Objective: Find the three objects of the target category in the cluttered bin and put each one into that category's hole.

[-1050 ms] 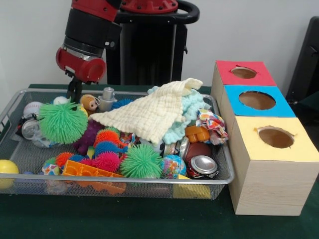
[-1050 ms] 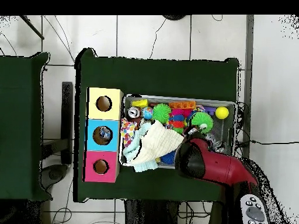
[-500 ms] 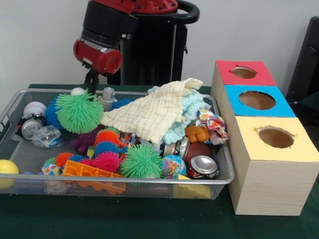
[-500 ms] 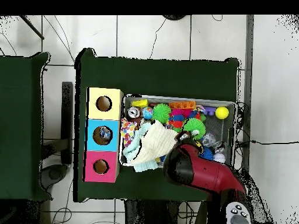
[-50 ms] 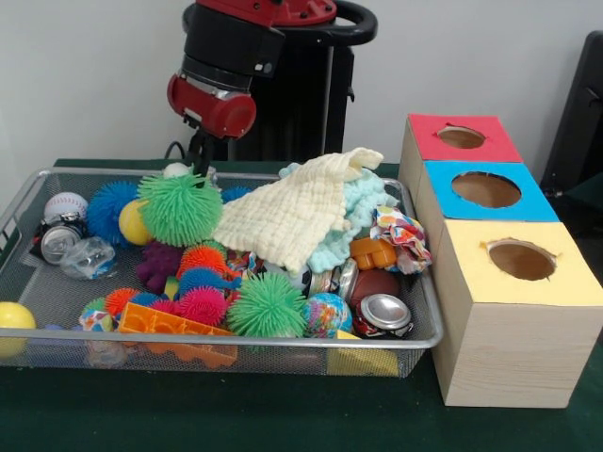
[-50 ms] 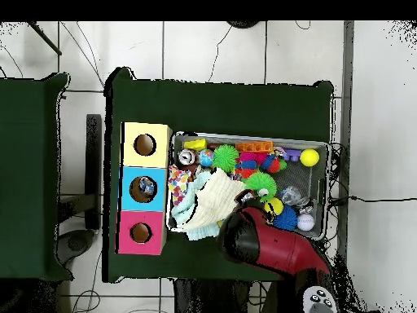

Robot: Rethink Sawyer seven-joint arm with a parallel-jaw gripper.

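Note:
A green spiky ball (image 5: 179, 207) hangs just over the bin's back left part, and my gripper (image 5: 199, 168) is shut on its top. In the overhead view that ball (image 6: 261, 182) shows just past the red arm (image 6: 259, 243), which hides the gripper. A second green spiky ball (image 5: 268, 305) lies near the bin's front rim, among pink, orange and blue spiky balls (image 5: 202, 303). The wooden box at the right has a red hole (image 5: 462, 137), a blue hole (image 5: 485, 189) and a yellow hole (image 5: 521, 259).
The wire bin (image 5: 236, 341) is full of clutter. A cream cloth (image 5: 292, 212) is draped over the middle, with a blue spiky ball (image 5: 111, 209), a baseball (image 5: 64, 205), cans (image 5: 382, 314), an orange brick (image 5: 174, 325) and a yellow ball (image 5: 13, 315) around it.
The arm has swung to the right in the front view, carrying the green spiky ball toward the cloth. A blue spiky ball and a yellow ball came into sight behind it.

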